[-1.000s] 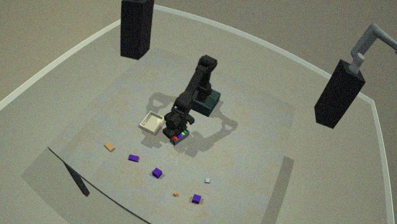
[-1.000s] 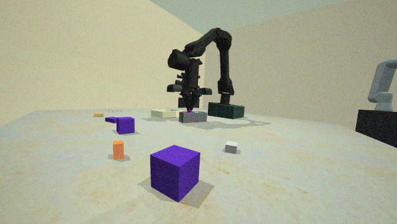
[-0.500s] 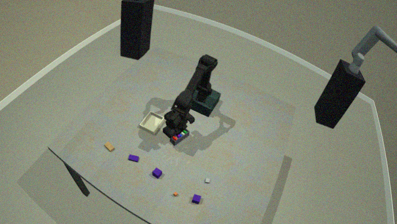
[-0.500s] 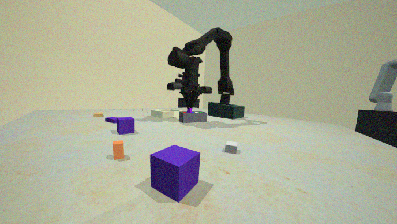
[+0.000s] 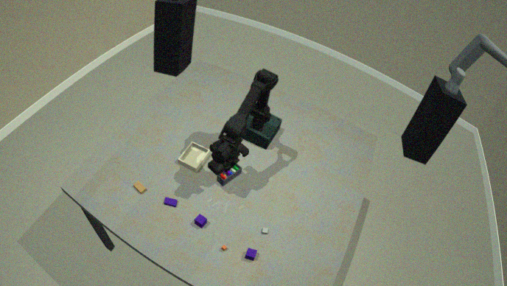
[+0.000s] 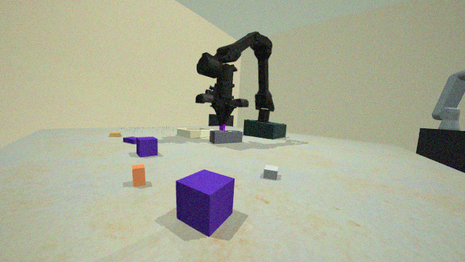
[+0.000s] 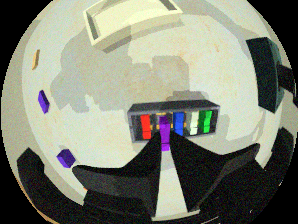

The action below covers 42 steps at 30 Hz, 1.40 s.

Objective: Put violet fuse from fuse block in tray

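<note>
The grey fuse block (image 5: 233, 178) (image 6: 226, 137) (image 7: 174, 108) stands on the table beside the cream tray (image 5: 194, 155) (image 6: 189, 132) (image 7: 129, 16). It holds a red fuse (image 7: 147, 127), a blue fuse (image 7: 178, 124), a white fuse (image 7: 193, 124) and a green fuse (image 7: 208, 123). My gripper (image 5: 225, 169) (image 6: 222, 123) (image 7: 164, 135) points straight down over the block and is shut on the top of the violet fuse (image 6: 222, 127) (image 7: 164, 131). The fuse stands upright and raised, with its lower end about level with the block's top. I cannot tell whether it is clear of its slot.
The arm's dark green base (image 5: 266, 130) (image 6: 264, 129) stands behind the block. Violet cubes (image 5: 200, 220) (image 5: 250, 253) (image 6: 205, 201) (image 6: 147, 146), a flat violet piece (image 5: 170, 201), an orange block (image 6: 138, 175), a grey cube (image 6: 270, 172) and a tan piece (image 5: 139, 187) lie in front. Dark pillars (image 5: 174, 35) (image 5: 432, 119) stand around.
</note>
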Each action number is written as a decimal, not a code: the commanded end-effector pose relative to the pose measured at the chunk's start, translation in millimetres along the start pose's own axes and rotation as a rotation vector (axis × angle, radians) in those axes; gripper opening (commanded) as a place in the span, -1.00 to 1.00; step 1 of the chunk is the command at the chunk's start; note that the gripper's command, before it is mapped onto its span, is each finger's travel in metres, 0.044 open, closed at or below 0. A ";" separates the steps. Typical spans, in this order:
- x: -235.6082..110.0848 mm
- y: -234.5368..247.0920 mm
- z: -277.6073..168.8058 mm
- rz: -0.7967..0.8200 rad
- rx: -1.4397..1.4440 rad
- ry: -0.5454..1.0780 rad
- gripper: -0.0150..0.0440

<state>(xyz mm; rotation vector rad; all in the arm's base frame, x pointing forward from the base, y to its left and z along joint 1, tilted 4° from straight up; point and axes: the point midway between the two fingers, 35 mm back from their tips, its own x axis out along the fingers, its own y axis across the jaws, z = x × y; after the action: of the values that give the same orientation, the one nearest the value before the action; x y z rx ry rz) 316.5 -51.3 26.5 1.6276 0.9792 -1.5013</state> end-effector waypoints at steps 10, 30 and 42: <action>-7.4 -0.1 -0.5 0.001 -0.003 0.004 -0.49; -27.1 -0.2 -0.5 0.001 -0.003 0.005 -0.49; -34.7 8.4 17.2 0.002 -0.003 0.002 -0.49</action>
<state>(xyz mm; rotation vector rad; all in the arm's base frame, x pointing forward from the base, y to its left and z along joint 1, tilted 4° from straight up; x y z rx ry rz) 314.9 -60.5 60.4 1.6244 0.9825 -1.4929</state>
